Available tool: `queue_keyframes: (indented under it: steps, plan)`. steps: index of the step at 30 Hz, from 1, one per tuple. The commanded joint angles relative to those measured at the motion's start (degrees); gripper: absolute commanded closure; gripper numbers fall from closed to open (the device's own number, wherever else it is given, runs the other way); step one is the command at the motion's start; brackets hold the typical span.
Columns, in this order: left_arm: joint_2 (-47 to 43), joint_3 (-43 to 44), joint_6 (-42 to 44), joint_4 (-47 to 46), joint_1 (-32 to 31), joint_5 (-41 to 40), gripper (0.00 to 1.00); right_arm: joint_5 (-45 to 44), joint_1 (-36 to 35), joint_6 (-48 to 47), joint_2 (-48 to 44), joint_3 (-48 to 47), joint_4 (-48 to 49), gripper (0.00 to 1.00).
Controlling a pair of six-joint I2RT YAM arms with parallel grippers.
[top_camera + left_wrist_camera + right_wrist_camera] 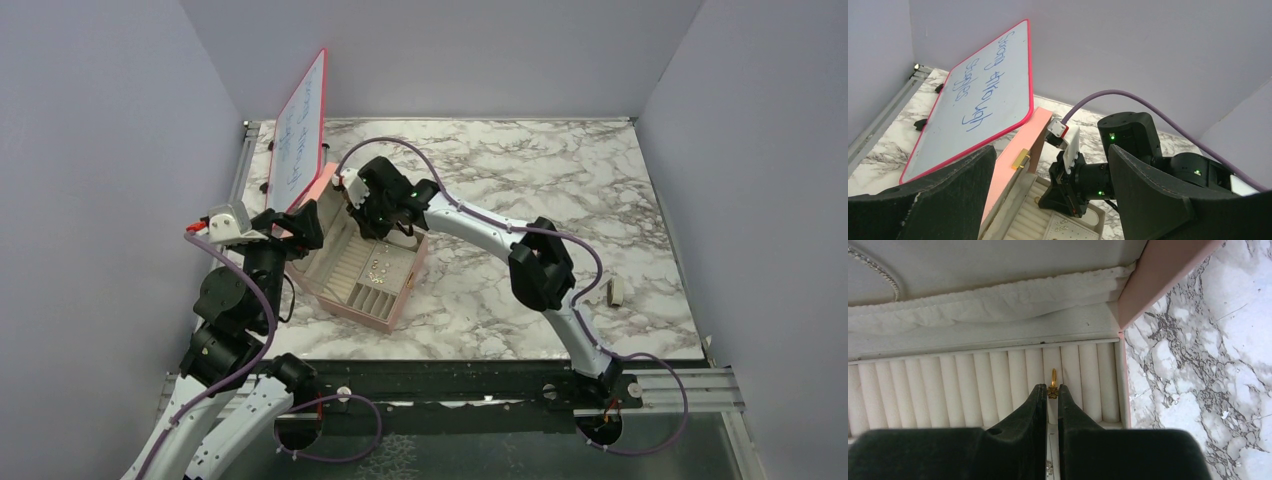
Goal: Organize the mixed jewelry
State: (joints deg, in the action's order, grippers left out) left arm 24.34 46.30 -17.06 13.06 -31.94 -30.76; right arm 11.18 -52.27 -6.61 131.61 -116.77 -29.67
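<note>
Hovering over the pink box in the top view, the right gripper stands near the mixed jewelry heaped inside it. Left wrist view: the left gripper gapes wide, holding nothing. Right wrist view: the right gripper pinches a gold ring standing between ring rolls.

Top camera looks down from high; both wrist cameras near the box.

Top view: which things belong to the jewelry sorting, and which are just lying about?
Job:
- gold ring in the right gripper, at the ring rolls
- loose jewelry pile
- pink box

Lying about:
- whiteboard
- small grey item, far right
</note>
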Motion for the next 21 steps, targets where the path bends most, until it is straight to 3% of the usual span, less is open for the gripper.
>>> queue_keyframes:
  steps: [1, 21]
  plan:
    - [-0.4, -0.6, 0.4, 0.2, 0.2, -1.9, 0.16, -0.2, 0.0, -3.7, 2.4, -3.4, -7.4, 0.99]
    - [-0.6, -1.0, -0.2, 0.4, 0.2, -2.4, 0.16, 7.3, 0.0, -6.7, 5.7, -9.4, -14.8, 0.99]
